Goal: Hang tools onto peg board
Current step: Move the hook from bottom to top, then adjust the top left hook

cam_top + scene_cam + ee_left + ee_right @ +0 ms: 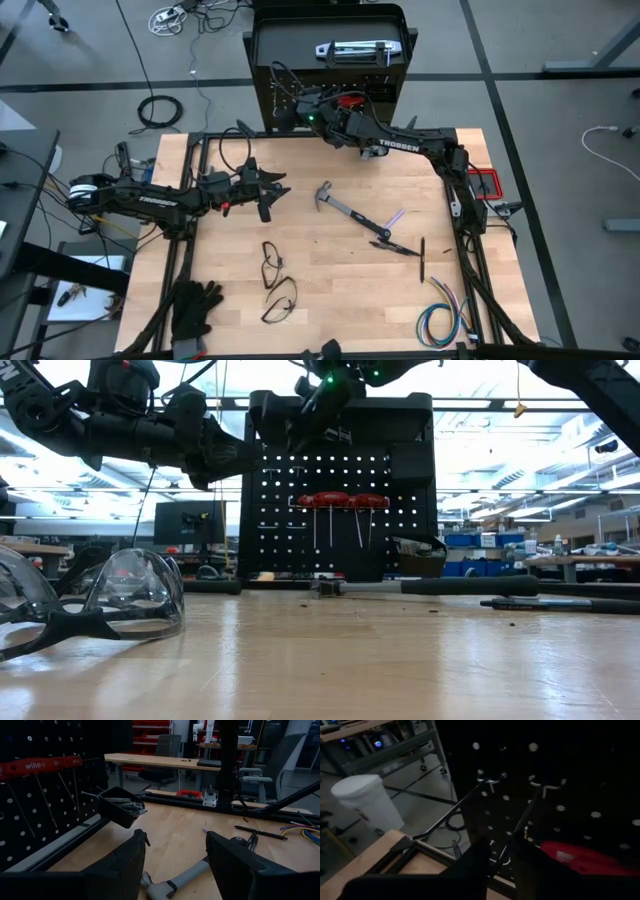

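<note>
Where the wooden table (330,290) ends, grey floor (560,40) begins.

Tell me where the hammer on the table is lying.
In the high view the hammer lies flat near the table's middle, head toward the peg board, between the left claw and a dark rod.

Black gloves (195,308), safety glasses (95,603), coloured wire bundle (445,318).
</note>
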You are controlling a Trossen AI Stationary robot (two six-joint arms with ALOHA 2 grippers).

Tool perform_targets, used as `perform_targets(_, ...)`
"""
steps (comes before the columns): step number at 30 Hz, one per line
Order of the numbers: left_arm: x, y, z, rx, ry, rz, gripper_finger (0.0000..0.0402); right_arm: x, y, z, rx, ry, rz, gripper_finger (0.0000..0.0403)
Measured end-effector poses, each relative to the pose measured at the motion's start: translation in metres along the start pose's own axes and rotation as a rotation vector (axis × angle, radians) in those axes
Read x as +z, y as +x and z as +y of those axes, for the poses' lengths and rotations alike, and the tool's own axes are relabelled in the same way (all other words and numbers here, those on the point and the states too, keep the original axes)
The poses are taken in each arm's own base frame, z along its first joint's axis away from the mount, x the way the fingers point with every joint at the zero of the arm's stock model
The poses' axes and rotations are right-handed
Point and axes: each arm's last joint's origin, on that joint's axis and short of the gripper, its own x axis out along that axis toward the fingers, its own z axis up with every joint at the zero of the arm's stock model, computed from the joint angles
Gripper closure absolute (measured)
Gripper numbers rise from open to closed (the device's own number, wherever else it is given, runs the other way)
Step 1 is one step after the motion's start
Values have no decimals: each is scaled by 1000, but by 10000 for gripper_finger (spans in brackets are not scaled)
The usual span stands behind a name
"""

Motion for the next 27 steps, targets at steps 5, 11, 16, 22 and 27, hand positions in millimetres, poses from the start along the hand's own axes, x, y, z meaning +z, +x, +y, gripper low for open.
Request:
perform_targets(5, 0, 0, 0, 0, 1, 0, 195, 2, 1, 0, 63, 0, 16, 303)
perform_targets(11, 0, 0, 0, 0, 1, 1, 195, -3, 5, 3, 164, -16, 73, 282)
perform_targets(16, -1, 0, 0, -4, 2, 14, 195, 1, 5, -1, 128, -18, 47, 277)
perform_targets(22, 2, -5, 0, -5, 4, 23, 195, -3, 4, -1, 111, -71, 75, 266)
perform_targets(27, 7, -12, 1, -7, 27, 27, 195, -1, -10, -1, 94, -166, 114, 253)
